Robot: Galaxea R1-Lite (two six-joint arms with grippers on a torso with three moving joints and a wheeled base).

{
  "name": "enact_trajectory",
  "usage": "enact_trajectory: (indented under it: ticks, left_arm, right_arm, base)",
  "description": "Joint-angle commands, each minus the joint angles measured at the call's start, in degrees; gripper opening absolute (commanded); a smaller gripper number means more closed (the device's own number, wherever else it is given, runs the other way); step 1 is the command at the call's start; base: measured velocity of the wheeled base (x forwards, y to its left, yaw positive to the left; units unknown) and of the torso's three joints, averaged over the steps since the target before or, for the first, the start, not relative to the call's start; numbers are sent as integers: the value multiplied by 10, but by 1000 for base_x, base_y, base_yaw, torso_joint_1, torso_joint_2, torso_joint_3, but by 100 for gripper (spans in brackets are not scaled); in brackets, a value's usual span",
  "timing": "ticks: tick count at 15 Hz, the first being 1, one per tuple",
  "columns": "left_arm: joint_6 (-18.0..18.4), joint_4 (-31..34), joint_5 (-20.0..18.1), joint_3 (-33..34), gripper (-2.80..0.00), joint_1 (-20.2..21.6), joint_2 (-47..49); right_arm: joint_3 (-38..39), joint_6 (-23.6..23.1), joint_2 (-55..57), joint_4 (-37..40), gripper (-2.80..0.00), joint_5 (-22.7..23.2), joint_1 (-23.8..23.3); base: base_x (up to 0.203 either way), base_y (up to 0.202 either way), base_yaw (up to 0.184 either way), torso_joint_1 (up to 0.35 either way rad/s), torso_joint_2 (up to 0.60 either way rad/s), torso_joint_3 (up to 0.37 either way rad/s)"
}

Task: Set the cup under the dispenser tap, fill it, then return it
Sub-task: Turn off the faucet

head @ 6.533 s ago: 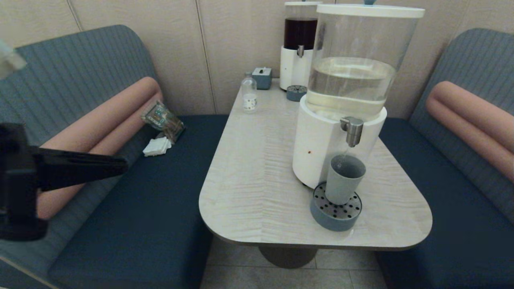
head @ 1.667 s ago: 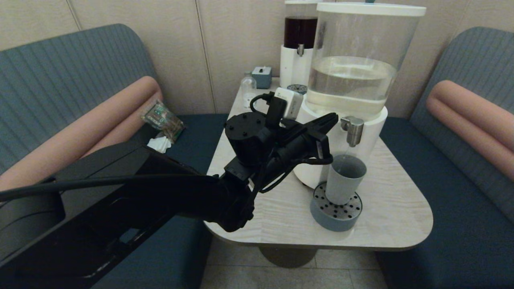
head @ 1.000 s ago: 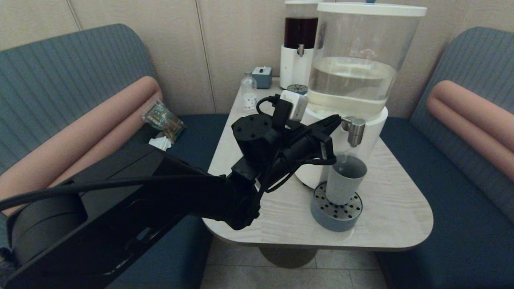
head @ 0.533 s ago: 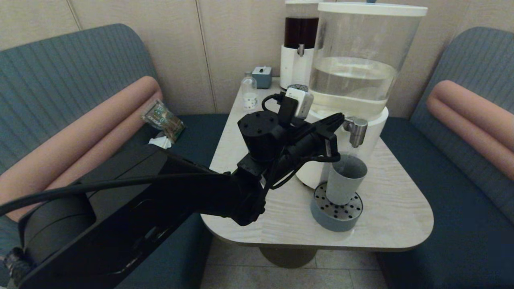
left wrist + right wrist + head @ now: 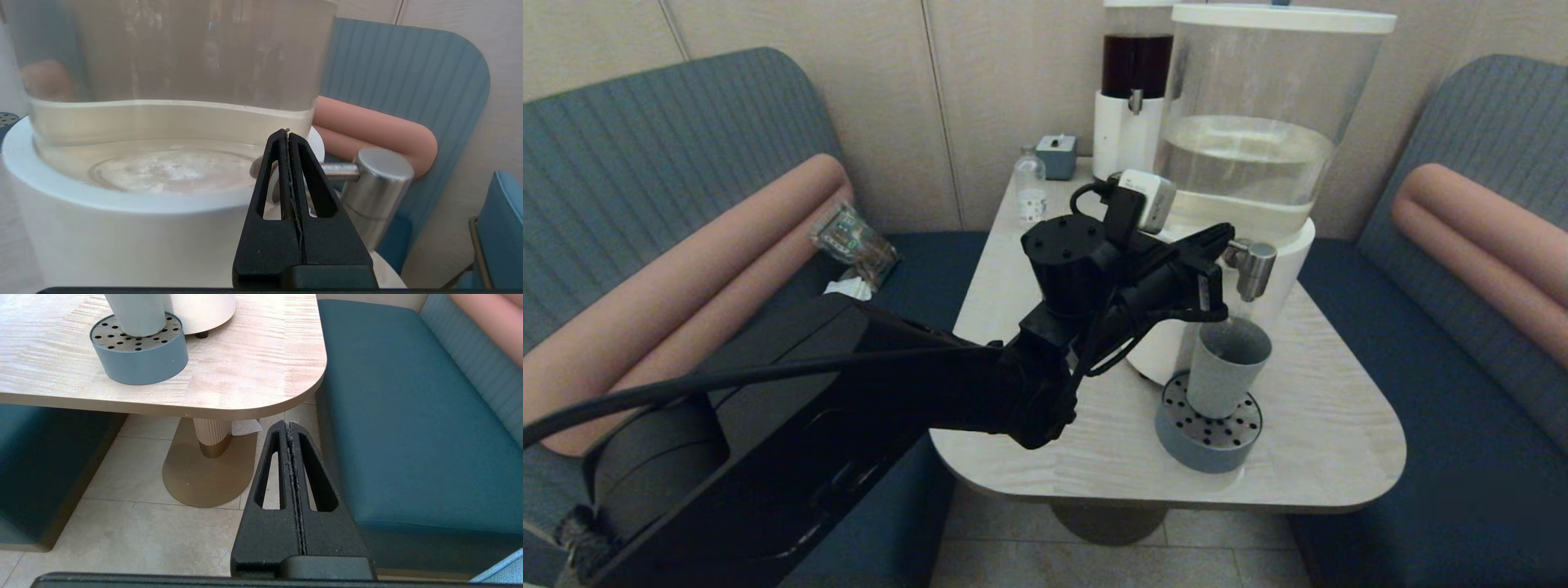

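cup set on drip tray under tap; clenched left gripper held beside tap, push needed next to fill

Small bottle and grey box — table's far end.

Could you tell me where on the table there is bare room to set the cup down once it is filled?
Bare wood lies right of the drip tray, toward the table corner. The left gripper, shut, crowds the dispenser tap above the cup.
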Motion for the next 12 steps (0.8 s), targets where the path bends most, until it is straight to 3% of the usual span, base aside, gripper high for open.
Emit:
enact_trajectory:
  ticks: [1,7,12]
  left_arm:
    - [-1,2,-2,-23,-280,-5,15]
    - [10,-2,-3,-31,-280,17,16]
    - [18,-35,-3,51,-280,45,-23]
  right_arm:
    - [1,0,1,0,-280,0,0]
    - [1,0,1,0,-280,0,0]
    - [1,0,1,0,-280,0,0]
  base:
    - [0,0,0,0,0,0]
    - [0,0,0,0,0,0]
    - [0,0,0,0,0,0]
